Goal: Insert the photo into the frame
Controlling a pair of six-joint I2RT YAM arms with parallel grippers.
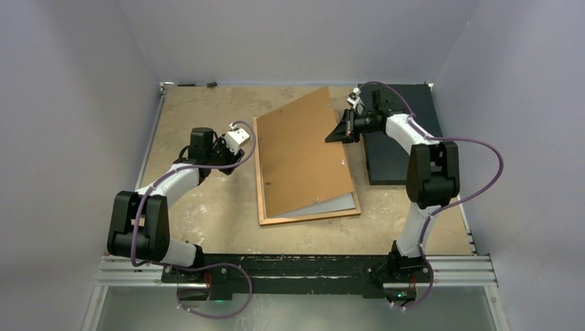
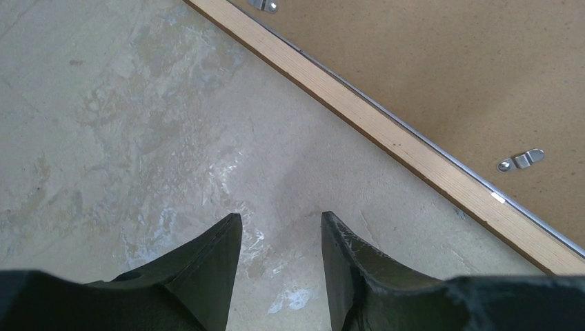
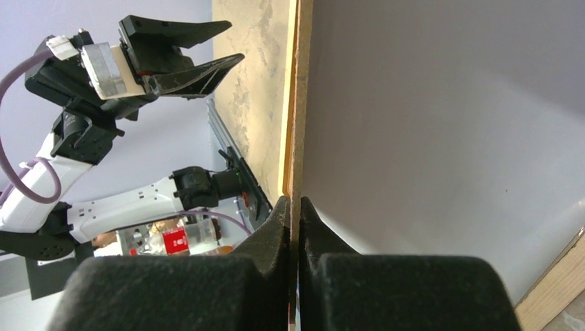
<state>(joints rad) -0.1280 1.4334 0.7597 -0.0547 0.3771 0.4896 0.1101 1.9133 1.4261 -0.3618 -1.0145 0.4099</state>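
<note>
The frame (image 1: pixel 310 218) lies flat mid-table with its thin orange-brown wooden edges. Its brown backing board (image 1: pixel 303 152) is skewed and raised on the right. My right gripper (image 1: pixel 343 131) is shut on that board's far right edge, pinching the thin board edge-on in the right wrist view (image 3: pixel 294 203). A pale grey surface (image 1: pixel 339 204) shows inside the frame under the board. I cannot tell whether it is the photo, as no printed picture shows. My left gripper (image 1: pixel 231 162) is open and empty over bare table (image 2: pixel 281 217), just left of the frame's wooden edge (image 2: pixel 386 131).
A dark black slab (image 1: pixel 400 138) lies at the back right under the right arm. Small metal turn clips (image 2: pixel 522 160) sit on the backing board. Metal rails (image 1: pixel 148 145) border the table's left and right sides.
</note>
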